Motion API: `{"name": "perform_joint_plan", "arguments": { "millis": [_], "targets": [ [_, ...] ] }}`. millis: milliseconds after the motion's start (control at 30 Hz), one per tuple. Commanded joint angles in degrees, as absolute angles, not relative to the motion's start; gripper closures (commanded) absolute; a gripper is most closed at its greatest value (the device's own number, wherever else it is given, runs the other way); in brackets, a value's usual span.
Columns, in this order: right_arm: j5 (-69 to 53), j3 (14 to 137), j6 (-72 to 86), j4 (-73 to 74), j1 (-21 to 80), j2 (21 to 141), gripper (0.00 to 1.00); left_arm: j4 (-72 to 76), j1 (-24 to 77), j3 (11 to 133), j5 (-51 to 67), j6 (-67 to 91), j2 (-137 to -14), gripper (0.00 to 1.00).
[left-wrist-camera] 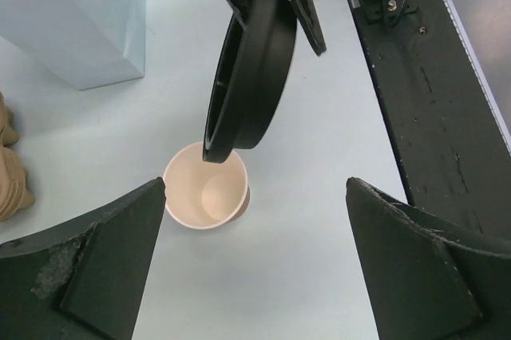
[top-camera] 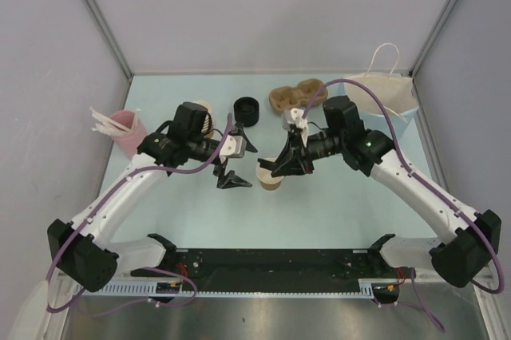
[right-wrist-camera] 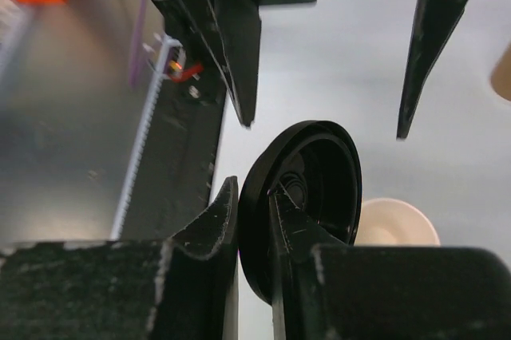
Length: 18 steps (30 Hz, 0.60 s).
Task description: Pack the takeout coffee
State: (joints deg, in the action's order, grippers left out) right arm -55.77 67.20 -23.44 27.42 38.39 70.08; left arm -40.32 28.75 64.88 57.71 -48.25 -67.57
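Tan paper cup (left-wrist-camera: pixel 206 196) stands upright on the desk (left-wrist-camera: pixel 319 220), open-topped, just ahead of my wide-spread left fingers (left-wrist-camera: pixel 112 260). My right fingers (right-wrist-camera: pixel 211 236) pinch the black lid (right-wrist-camera: pixel 307 188) edge-on well above its rim.

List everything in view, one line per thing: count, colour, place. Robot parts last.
cup: one, tan outside and cream inside, open, upright mid-table
lid: one, black, on edge well above the cup, in the right gripper
black stack: one, probably spare lids, far centre
cup stack: one, tan, far left of centre, partly hidden by the left arm
stirrer cup: one, pink with white stirrers, left edge
pulp trays: one brown pile, far centre; count unclear
bag: one, pale blue and white with handles, far right corner
table: one, pale blue-green
left gripper: one, black, open, empty, left of the cup
right gripper: one, black, shut on the lid
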Motion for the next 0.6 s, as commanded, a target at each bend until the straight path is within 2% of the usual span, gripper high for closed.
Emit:
{"name": "perform_joint_plan", "arguments": {
  "millis": [0, 300, 567],
  "targets": [
    [-75.31, 69.17, -7.33, 16.28, 33.93, 72.94, 0.97, -31.74, 29.79, 63.81, 59.67, -46.07, -68.46, 0.00],
    [-82.79, 69.17, 2.63, 8.01, 31.12, 76.20, 0.97, -6.11, 29.79, 55.38, 67.06, -22.28, -66.89, 0.00],
    [-82.62, 69.17, 4.74, 5.98, 30.15, 76.90, 0.95, 3.41, 29.79, 52.30, 72.50, -11.28, -66.27, 0.01]
  ]
}}
